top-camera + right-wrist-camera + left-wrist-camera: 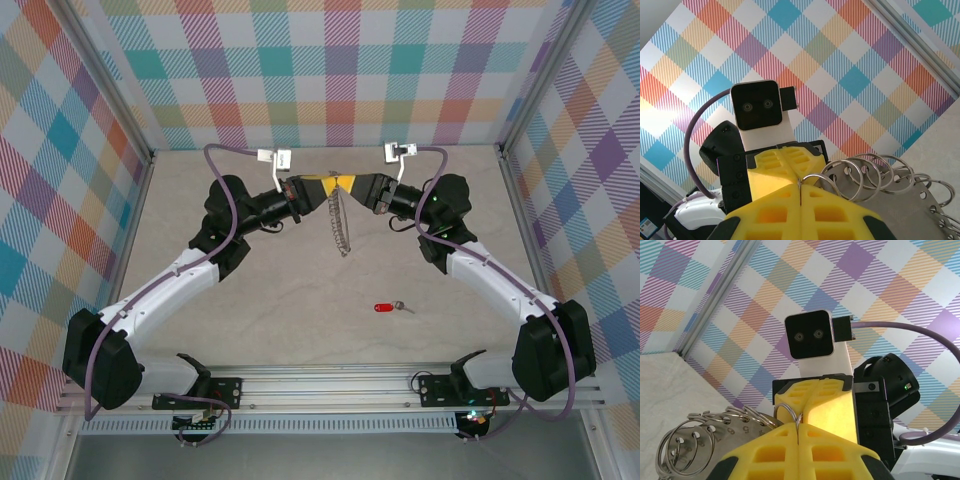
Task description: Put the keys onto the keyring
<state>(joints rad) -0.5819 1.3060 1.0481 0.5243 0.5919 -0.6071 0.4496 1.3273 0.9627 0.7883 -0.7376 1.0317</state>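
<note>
Now | your left gripper [318, 188] and right gripper [350, 187] are both clamped on loops of the keyring [342, 228], which dangles between them | keys [397, 307] lie on the table [250, 300], well apart | probably tiny, light and slippery: pinch the red tag [382, 308].

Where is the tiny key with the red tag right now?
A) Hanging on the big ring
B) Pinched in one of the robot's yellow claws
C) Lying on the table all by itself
C: the key with its red tag lies alone on the table, apart from the keyring, which hangs between the left gripper and the right gripper, both shut on it.
</note>
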